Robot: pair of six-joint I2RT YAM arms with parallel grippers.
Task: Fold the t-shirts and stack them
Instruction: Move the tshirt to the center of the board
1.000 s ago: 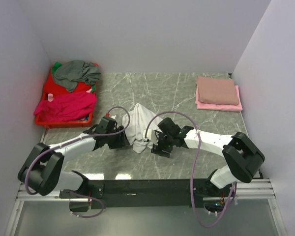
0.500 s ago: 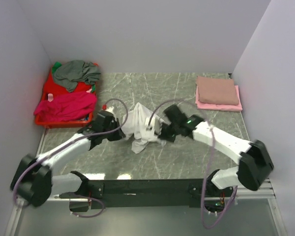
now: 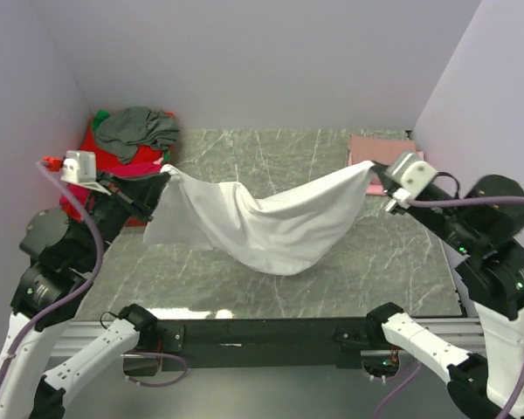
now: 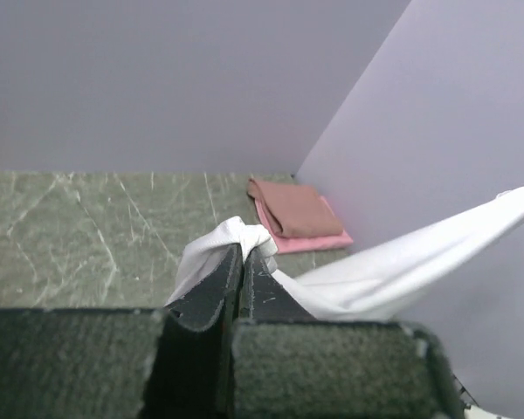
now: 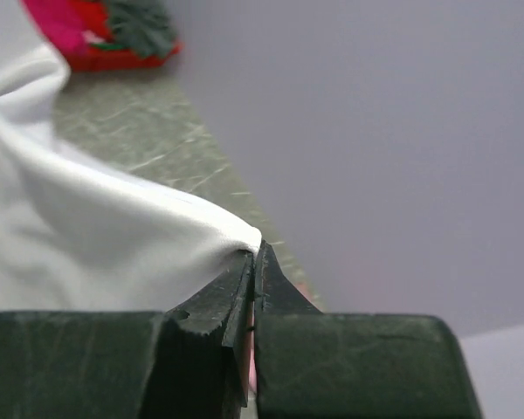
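A white t-shirt hangs stretched in the air between both arms, sagging in the middle above the table. My left gripper is shut on its left end, where the cloth bunches at the fingertips. On the right, my right gripper is shut on the other end, the fabric pinched at the tips. Two folded t-shirts, a brownish-pink one on a pale pink one, lie stacked at the back right. Grey and magenta t-shirts lie in the red basket.
The red basket stands at the back left corner against the wall. Walls close in the green marbled table on the left, back and right. The folded stack also shows in the left wrist view.
Both grippers shut on the crumpled white t-shirt on the table, then rose and moved apart, lifting and spreading it between them.
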